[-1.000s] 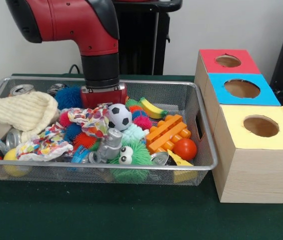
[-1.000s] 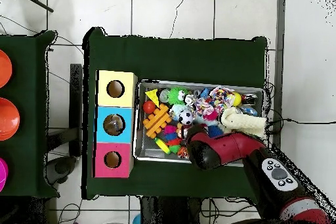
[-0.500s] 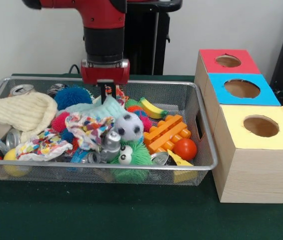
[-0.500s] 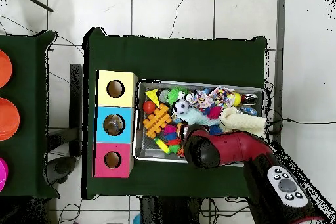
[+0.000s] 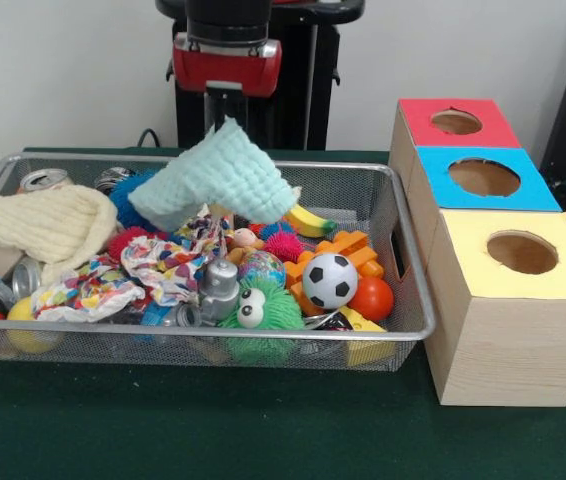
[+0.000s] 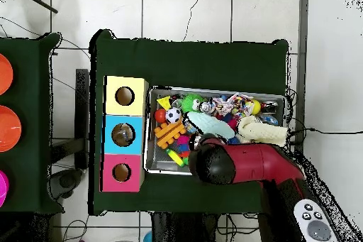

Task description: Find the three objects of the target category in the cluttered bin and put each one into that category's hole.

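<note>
My gripper (image 5: pixel 225 118) hangs above the back of the wire bin (image 5: pixel 411 262), shut on the top corner of a mint-green cloth (image 5: pixel 225 178). The cloth dangles down to the toy pile. In the overhead view the cloth (image 6: pixel 210 123) shows over the bin's middle, and the red arm (image 6: pixel 237 165) hides the gripper. Beside the bin stand three wooden boxes with a red-top hole (image 5: pixel 456 122), a blue-top hole (image 5: pixel 484 177) and a yellow-top hole (image 5: pixel 522 252). A patterned cloth (image 5: pixel 153 265) and a cream knitted sock (image 5: pixel 48 225) lie in the bin's left part.
The bin also holds a soccer ball (image 5: pixel 329 280), an orange brick (image 5: pixel 341 248), a red ball (image 5: pixel 371 298), a banana (image 5: pixel 306 218), a green furry toy with eyes (image 5: pixel 263 312), spiky balls and cans (image 5: pixel 43 180). The boxes stand close against the bin's right end.
The arm has risen and pulled the mint-green cloth up out of the pile. The soccer ball has rolled right, down beside the orange brick.
</note>
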